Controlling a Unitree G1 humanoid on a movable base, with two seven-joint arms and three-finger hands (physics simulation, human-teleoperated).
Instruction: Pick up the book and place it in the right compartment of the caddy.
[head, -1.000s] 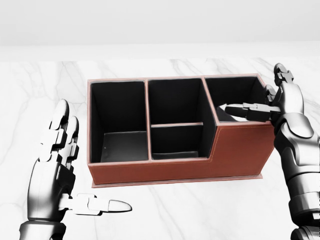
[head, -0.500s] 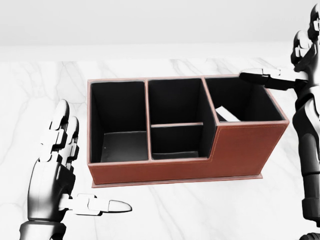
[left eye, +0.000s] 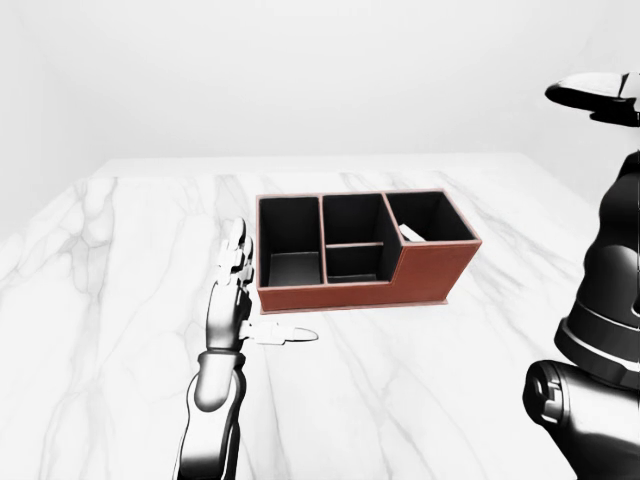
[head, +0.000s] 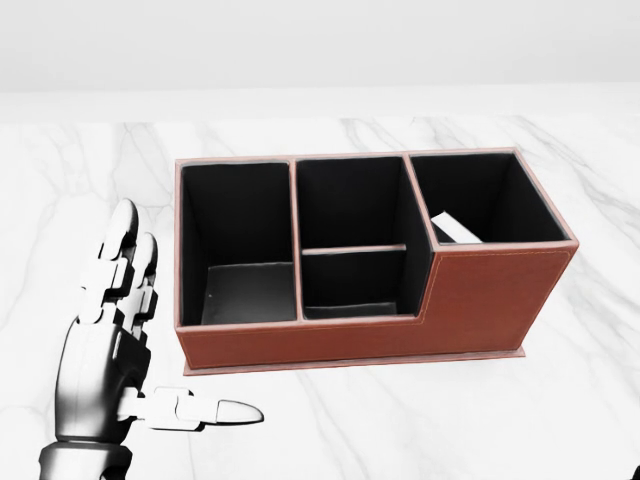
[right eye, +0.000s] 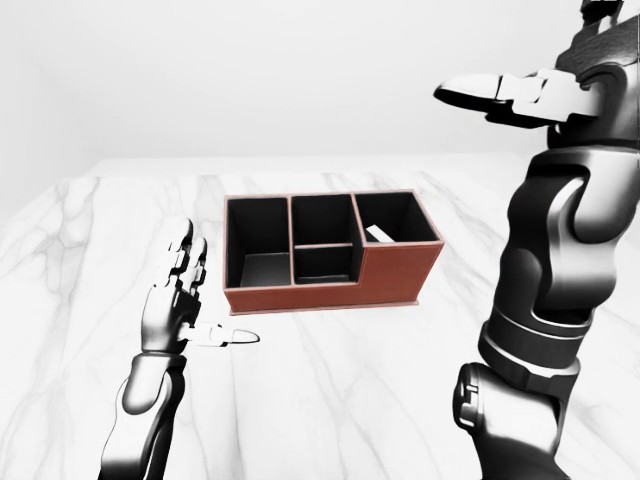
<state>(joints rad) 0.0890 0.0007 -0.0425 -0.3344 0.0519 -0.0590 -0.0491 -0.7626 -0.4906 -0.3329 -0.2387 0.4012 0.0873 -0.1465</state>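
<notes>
right hand (right eye: 520, 95) now lifted high above caddy (head: 370, 265), fingers spread, empty; a second ago it was at caddy's right compartment. book (head: 455, 229) sits inside that compartment. left hand (head: 120, 330) open beside caddy's left end. placement looks done.

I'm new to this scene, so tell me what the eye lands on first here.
The reddish-brown caddy stands out at the middle of the head view on the white marble table, with a pale book tucked in its right compartment. The left hand hovers open at lower left, and the right hand is raised high at the right-eye view's upper right, empty.
</notes>
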